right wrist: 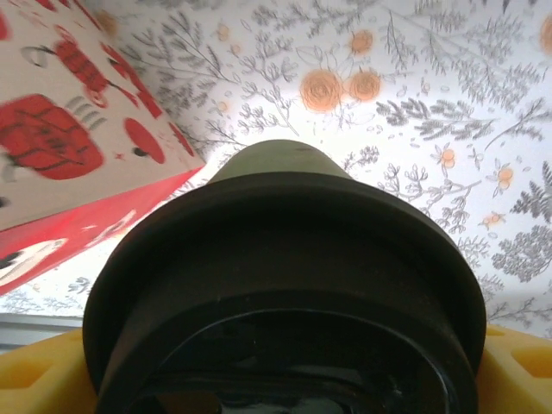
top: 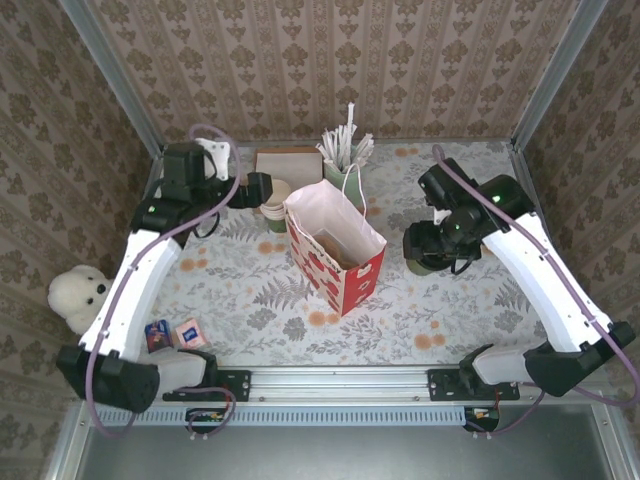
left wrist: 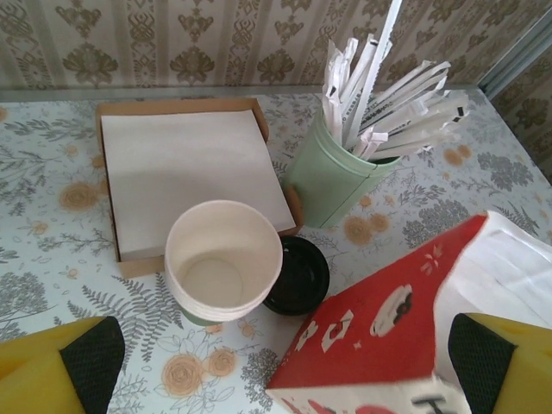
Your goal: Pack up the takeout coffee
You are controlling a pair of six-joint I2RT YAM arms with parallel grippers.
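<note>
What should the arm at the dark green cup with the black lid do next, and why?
Probably lift it a little. The right gripper seems closed on the dark green paper cup with black plastic lid, beside the upright red-and-white paper bag, whose open top the cup must clear first.

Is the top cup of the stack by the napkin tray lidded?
No: the top cup of the stack is open, its cream inside showing, and a black lid lies loose beside it.
</note>
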